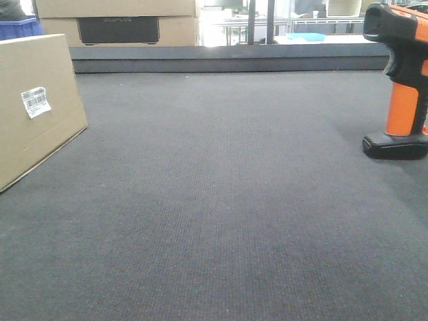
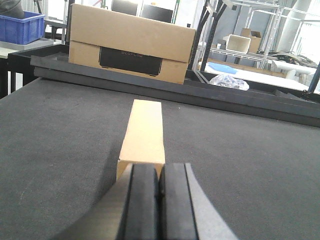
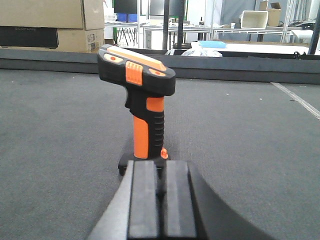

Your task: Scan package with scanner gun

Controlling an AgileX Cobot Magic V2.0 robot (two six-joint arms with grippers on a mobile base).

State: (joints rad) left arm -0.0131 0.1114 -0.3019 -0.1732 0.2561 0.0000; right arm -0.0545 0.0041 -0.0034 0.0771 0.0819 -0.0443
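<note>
**benchrat:** Closest to the lens in both wrist views are the black padded jaws, bottom centre of frame. Left gripper (image 2: 159,187) and right gripper (image 3: 160,192) both have their pads pressed together with nothing between them.

**scanfan:** So where's the gear?

**benchrat:** Orange-and-black pistol-grip scanner gun (image 3: 142,100) stands upright on its black foot, dead centre of the right wrist view, just beyond the right gripper. In the front view it's at the right edge (image 1: 400,80). The flat tan cardboard package (image 1: 33,107) with a white barcode label (image 1: 35,101) sits at the left edge, well apart from it on the dark grey felt-covered bench (image 1: 221,200).

**scanfan:** Grab point?

**benchrat:** My guess: the ribbed orange handle below the head. Hard plastic, rigid, probably light but top-heavy, so it could tip if nudged. Ribbing should help against slipping. Cardboard looks stiff enough, dents under hard squeezing though.
</note>
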